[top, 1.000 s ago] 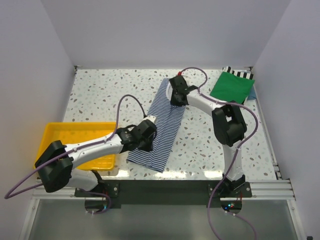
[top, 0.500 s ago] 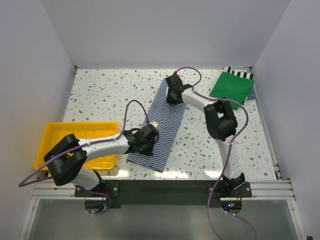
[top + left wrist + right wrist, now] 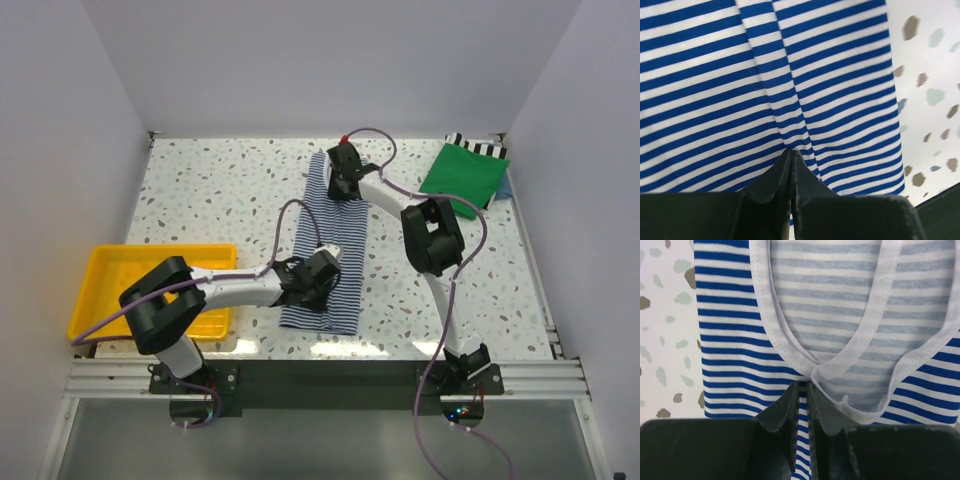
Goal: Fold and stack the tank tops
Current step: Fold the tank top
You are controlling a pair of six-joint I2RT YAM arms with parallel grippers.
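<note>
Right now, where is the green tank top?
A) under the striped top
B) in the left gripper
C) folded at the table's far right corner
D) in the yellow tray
C: the green tank top lies folded at the far right corner, apart from the striped tank top at mid-table and the yellow tray at the left.

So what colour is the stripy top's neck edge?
White: the neck trim of the striped tank top shows best in the right wrist view.

yellow tray [image 3: 108, 278] near left, tabletop [image 3: 220, 190] open beyond
</note>
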